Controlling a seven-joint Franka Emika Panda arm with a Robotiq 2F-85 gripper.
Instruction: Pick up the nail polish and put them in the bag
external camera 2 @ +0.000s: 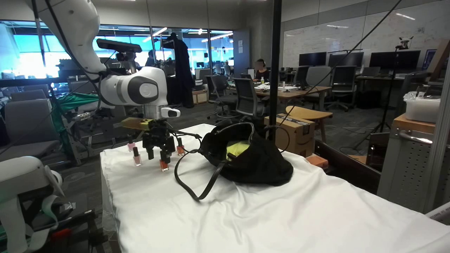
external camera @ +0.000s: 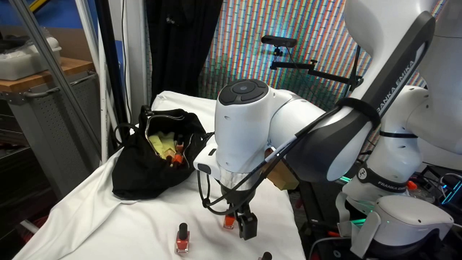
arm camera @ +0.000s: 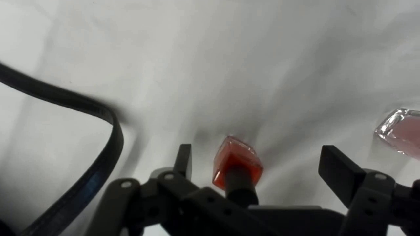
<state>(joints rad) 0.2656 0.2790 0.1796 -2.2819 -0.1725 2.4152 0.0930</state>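
Note:
The black bag [external camera: 144, 177] lies open on the table, also in an exterior view [external camera 2: 263, 163]. Inside it are yellow material [external camera: 162, 142] and orange bottles [external camera: 177, 159]. My gripper [arm camera: 261, 167] is open, low over the cloth. A red-orange nail polish [arm camera: 238, 160] stands upright between its fingers, nearer the left finger, untouched; it also shows in both exterior views [external camera: 229, 221] [external camera 2: 164, 165]. Another red bottle [external camera: 182, 238] [external camera 2: 180, 149] stands apart. Pink bottles [external camera 2: 136, 158] [external camera 2: 130, 145] stand by the table edge; one shows in the wrist view [arm camera: 407, 131].
The bag's looped handle [arm camera: 108, 137] lies on the cloth close to my gripper's left finger, and in an exterior view [external camera 2: 197, 196]. The table [external camera 2: 246, 218] has a wrinkled white cloth. A cart [external camera: 68, 108] and poles stand beyond the bag. A brown box-like object [external camera: 281, 175] is behind the arm.

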